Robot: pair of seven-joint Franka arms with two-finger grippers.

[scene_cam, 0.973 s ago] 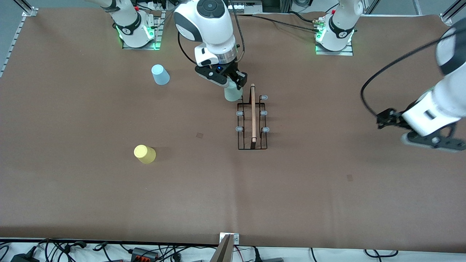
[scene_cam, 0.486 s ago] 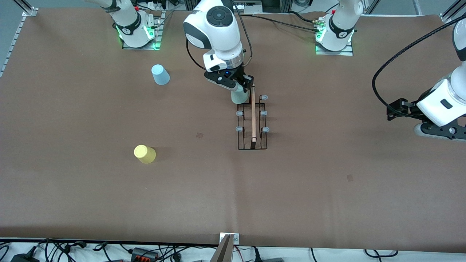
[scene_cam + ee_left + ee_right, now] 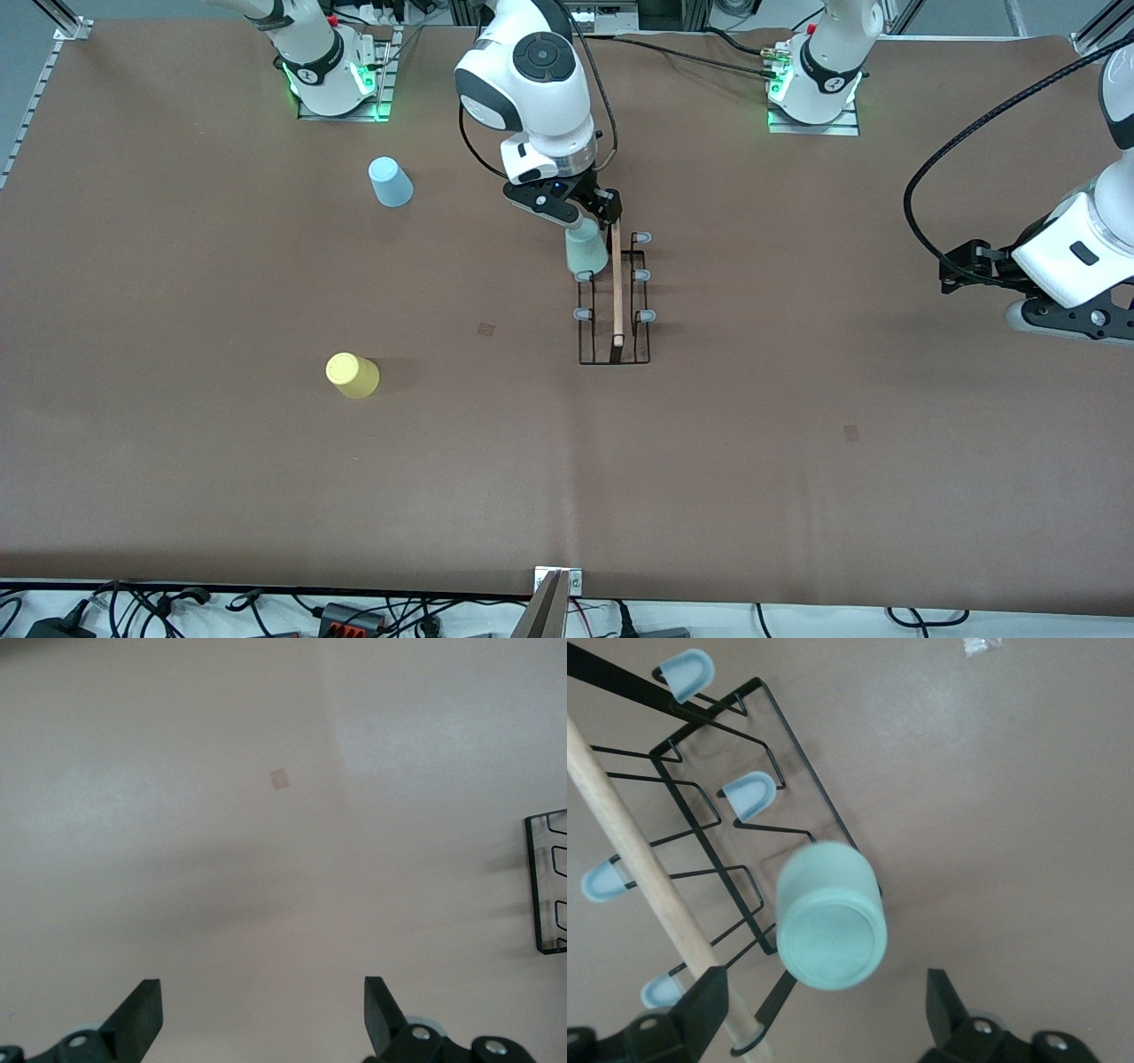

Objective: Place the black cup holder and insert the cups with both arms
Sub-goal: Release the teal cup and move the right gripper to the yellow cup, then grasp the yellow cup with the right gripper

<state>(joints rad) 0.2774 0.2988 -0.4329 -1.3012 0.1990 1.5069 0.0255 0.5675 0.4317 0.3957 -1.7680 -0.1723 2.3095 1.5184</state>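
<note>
While the black cup holder (image 3: 613,292) is already standing upright on the tabletop (image 3: 797,496), roughly mid-way btwn the two arm bases, the placing part is looking done and the cup work is only starting. The pale green cup (image 3: 585,248) is sitting upside down on the rack's peg farthest from the front camera, on the row toward the right arm's end; in the right wrist view it (image 3: 831,920) is showing blurred, tilted over the wire frame (image 3: 744,815), so whether it is fully seated is hard to tell. The right gripper (image 3: 574,206) is hovering just above that cup w/ jaws spread wide and gripping nothing, both fingers (image 3: 700,997) well clear of the cup's sides.

The left gripper (image 3: 262,1014) is waiting over bare tabletop toward the left arm's end, well apart from the rack, jaws open and empty; only a corner of the rack (image 3: 547,886) is showing in its view.

Still left, judging from this: two cups. The light blue cup (image 3: 390,181) is standing upside down farther from the camera than the rack, toward the right arm's end. The yellow cup (image 3: 352,375) is standing nearer the camera than the rack, same end. Five grey-tipped pegs (image 3: 641,276) are showing free, so approx. one of three cups is in.
</note>
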